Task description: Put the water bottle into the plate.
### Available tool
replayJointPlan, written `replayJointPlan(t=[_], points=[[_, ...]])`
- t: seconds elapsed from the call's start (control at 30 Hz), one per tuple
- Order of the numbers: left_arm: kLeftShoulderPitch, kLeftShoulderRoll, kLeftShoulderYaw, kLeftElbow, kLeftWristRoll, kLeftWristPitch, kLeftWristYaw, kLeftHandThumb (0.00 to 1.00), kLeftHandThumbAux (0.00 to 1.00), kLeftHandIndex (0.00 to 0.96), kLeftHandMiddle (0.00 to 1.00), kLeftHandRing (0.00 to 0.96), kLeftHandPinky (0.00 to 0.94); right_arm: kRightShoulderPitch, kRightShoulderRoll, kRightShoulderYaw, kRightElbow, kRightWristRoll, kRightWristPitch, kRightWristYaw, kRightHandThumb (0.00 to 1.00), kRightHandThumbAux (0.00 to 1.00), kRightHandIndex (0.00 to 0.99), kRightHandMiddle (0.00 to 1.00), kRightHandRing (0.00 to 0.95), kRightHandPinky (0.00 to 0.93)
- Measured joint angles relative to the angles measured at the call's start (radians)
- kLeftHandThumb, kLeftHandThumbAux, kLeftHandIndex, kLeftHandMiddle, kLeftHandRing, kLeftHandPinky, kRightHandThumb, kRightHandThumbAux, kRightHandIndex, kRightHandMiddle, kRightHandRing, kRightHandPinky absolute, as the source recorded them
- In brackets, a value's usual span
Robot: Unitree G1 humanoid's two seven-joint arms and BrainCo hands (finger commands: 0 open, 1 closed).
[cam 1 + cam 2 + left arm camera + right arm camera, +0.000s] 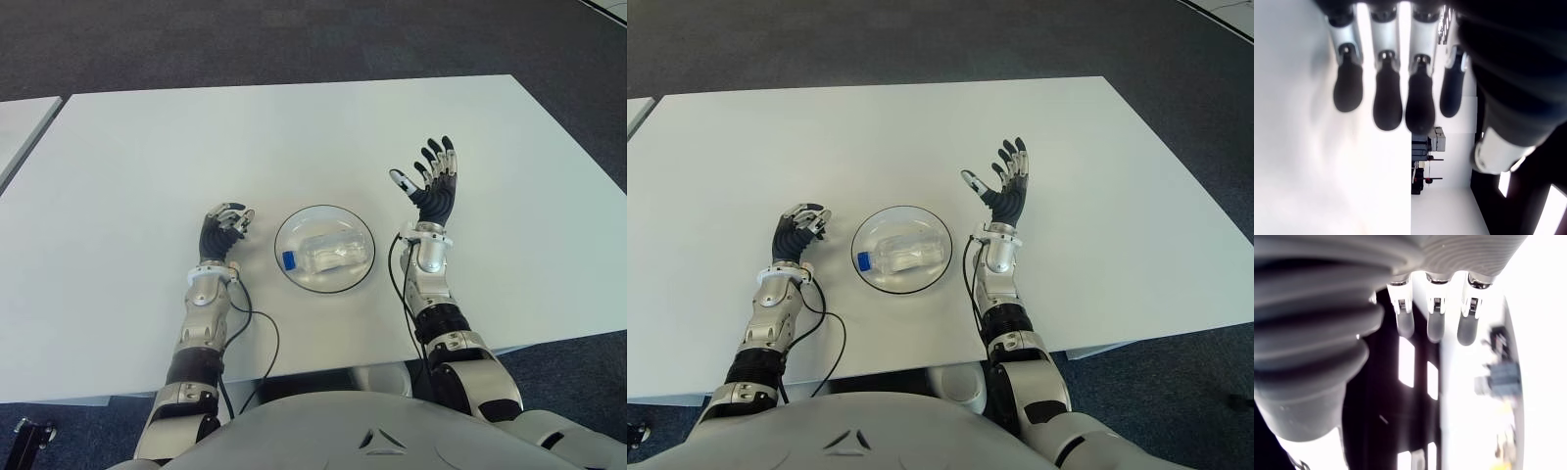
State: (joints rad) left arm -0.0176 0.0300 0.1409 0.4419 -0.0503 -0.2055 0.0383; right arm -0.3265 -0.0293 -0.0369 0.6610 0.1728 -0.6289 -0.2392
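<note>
Clear plastic water bottle [327, 254] with blue cap lies inside round glass plate [364, 230] on white table [294, 137]. Right hand [432, 183] raised beside plate, fingers spread, empty. Left hand [223, 227] left of plate, fingers curled, empty (wrist views show only fingers, no bottle).

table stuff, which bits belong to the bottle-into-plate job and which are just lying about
Job:
- water bottle, lying in the plate
- plate, between the hands
- right hand, open, raised right of the plate

Lying about:
- left hand, curled, idle left of the plate
- black cable on the table
</note>
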Motion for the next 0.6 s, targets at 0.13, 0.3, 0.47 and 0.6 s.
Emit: replayJointPlan(t=[0.13,0.3,0.47,0.6], points=[[0.001,-0.002,0.001,-0.002,0.000,0.001,0.000,0.709,0.713,0.436,0.699,0.679,0.666,0.008,0.013,-0.037,-0.022,0.059,0.067,0.080,0.308,0.965,0.199,0.323,0.342,0.421],[0.001,-0.001,0.000,-0.001,0.000,0.001,0.000,0.709,0.713,0.436,0.700,0.679,0.667,0.010,0.015,-0.068,-0.051,0.077,0.153,0.127,0.337,0.985,0.301,0.402,0.440,0.490],[0.001,0.000,-0.001,-0.001,0.001,0.001,0.000,0.709,0.713,0.436,0.698,0.676,0.664,0.018,0.015,-0.086,-0.072,0.069,0.212,0.134,0.640,0.775,0.401,0.458,0.514,0.567],[0.001,0.003,-0.002,-0.001,0.002,0.001,0.000,0.709,0.713,0.436,0.699,0.676,0.662,0.027,0.019,-0.098,-0.081,0.060,0.241,0.136,0.689,0.740,0.421,0.498,0.557,0.615]])
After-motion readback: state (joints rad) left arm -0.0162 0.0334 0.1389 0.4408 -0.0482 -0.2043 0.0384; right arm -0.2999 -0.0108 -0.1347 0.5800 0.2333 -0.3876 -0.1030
